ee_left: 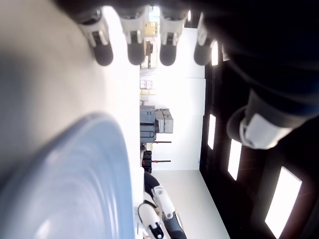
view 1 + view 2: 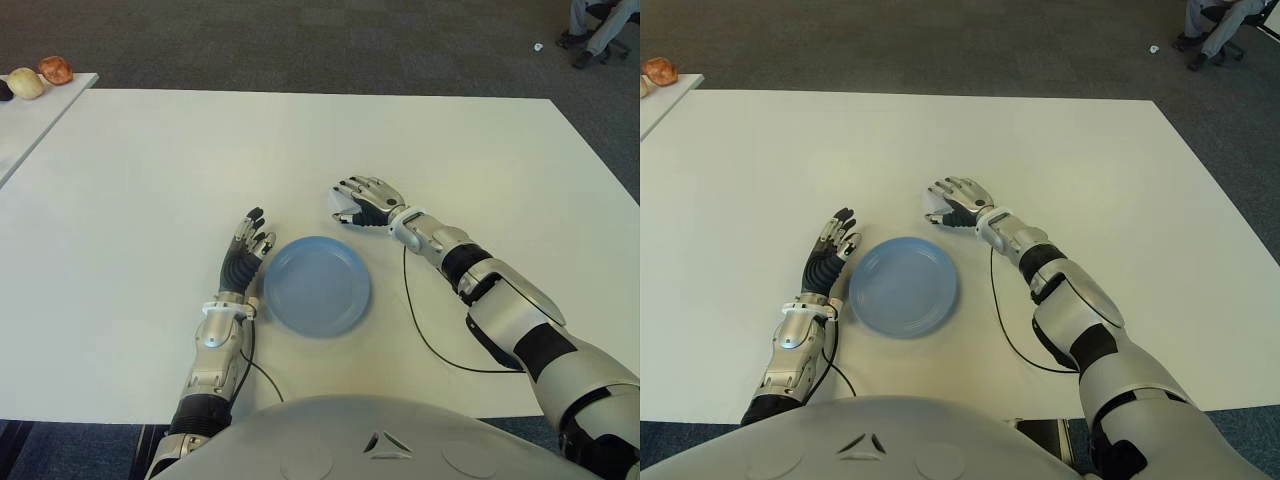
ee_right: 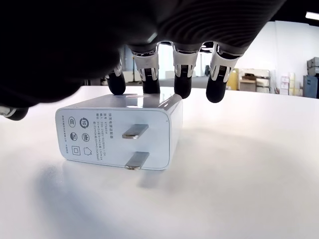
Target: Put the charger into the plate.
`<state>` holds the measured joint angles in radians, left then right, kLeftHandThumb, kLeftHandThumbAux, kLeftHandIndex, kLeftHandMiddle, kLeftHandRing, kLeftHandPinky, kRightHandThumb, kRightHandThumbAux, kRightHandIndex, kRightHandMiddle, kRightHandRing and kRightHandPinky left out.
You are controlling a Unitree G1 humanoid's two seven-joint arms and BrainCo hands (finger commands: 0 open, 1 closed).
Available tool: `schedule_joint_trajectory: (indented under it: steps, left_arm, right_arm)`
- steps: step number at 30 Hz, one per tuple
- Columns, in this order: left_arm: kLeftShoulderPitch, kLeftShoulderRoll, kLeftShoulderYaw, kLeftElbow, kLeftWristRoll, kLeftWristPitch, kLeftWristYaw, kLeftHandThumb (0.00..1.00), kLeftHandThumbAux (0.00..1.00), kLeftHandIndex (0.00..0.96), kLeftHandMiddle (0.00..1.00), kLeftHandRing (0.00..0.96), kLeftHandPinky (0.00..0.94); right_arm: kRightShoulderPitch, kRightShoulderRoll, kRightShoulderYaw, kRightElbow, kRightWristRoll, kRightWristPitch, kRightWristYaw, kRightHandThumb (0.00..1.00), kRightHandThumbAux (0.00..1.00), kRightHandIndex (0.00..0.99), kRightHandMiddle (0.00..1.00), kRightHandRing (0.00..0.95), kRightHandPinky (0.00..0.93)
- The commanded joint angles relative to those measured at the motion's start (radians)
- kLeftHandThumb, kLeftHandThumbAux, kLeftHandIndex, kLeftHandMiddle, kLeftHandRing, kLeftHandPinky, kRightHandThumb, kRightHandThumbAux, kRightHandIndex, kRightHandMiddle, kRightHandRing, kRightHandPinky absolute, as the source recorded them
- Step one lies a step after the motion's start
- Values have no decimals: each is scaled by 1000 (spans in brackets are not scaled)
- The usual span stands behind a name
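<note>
A white charger with two flat prongs lies on the white table, just beyond the far right rim of the blue plate. My right hand hovers over the charger, palm down. Its fingers are spread, with the tips hanging at the charger's far top edge and not closed round it. The plate holds nothing. My left hand shows beside the plate's left rim with its fingers straight and holding nothing.
A black cable loops on the table under my right forearm. A second table at the far left carries three food items. A person's legs show on the carpet at the far right.
</note>
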<state>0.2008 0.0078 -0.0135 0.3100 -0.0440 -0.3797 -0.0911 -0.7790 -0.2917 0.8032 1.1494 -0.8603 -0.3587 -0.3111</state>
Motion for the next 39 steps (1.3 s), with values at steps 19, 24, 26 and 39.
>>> schedule_joint_trajectory:
  steps: [19,24,26,39]
  left_arm:
    - [39,7,1,69,-7,50,-19,0,506,70,40,15,18]
    - [39,11,0,68,-6,52,-21,0,503,70,39,13,6]
    - [40,14,0,66,-7,52,-23,0,500,71,39,12,4]
    - [38,18,-2,70,-8,48,-25,0,492,76,45,17,13]
  right_arm:
    - [63,19,-11,61,0,-22,-75,327,181,0,0,0,0]
    - [67,28,-32,70,16,-26,-70,316,198,0,0,0,1]
    - [68,31,-38,71,18,-27,-69,314,201,0,0,0,2]
    - [66,37,-48,79,16,-44,-84,313,234,0,0,0,2]
